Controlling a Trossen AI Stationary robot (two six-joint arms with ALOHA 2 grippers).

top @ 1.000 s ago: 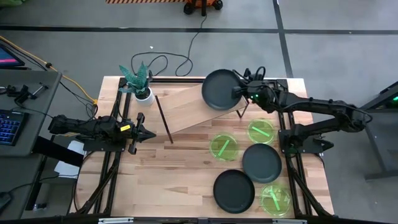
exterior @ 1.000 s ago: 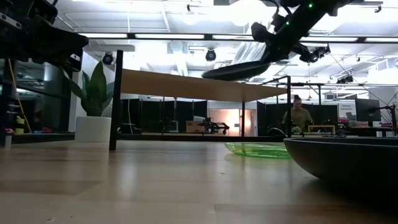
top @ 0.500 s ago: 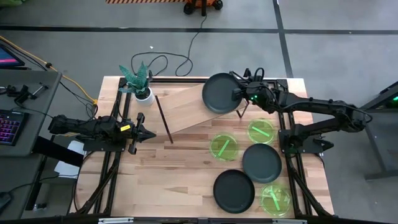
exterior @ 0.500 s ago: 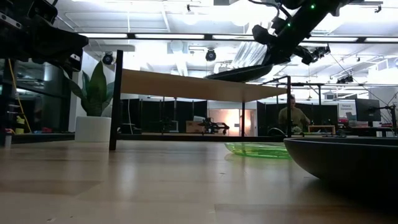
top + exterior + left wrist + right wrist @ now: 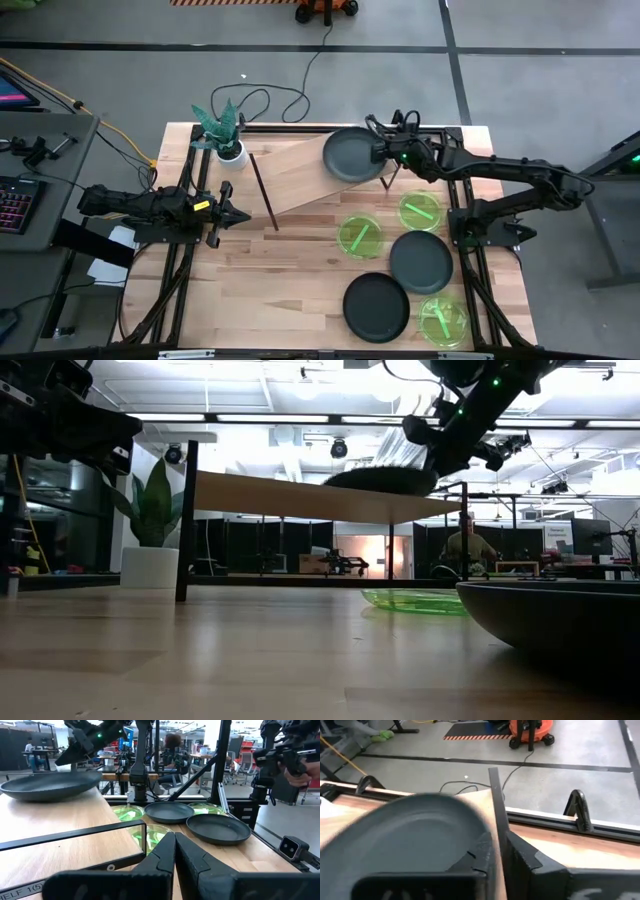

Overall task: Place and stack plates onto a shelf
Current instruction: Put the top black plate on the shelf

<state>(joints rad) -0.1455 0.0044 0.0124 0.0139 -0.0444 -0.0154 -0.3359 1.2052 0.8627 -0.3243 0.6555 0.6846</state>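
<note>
While the first matte dark grey round plate [image 5: 351, 155] sits at the right end of the light wooden shelf board on thin black legs [image 5: 295, 172], the job looks to be only at its start. In the low view this plate lies about level on the board's top, so I judge it set down or nearly so. The right pincer [image 5: 383, 154] is at the plate's rim on that same end; its wrist view shows the dark fingers [image 5: 482, 851] close against the rim with only a narrow gap, and whether they grip it or have just let go I cannot tell.

Five plates wait on the butcher-block bench [image 5: 270, 270], all on its right half: a translucent bright green plate [image 5: 420, 209] just in front of the shelf's right end, a second green one [image 5: 360, 237] beside it, a dark grey plate [image 5: 421, 261] nearer the front, another dark grey plate [image 5: 376, 306] at the front edge, and a third green plate [image 5: 443, 320] in the front right corner. None is stacked yet.

The left pincer [image 5: 237, 216] hangs over the bench's left side, fingers pressed together and empty, well apart from every plate. A potted green plant in a white pot [image 5: 225, 135] stands at the shelf's left end.
</note>
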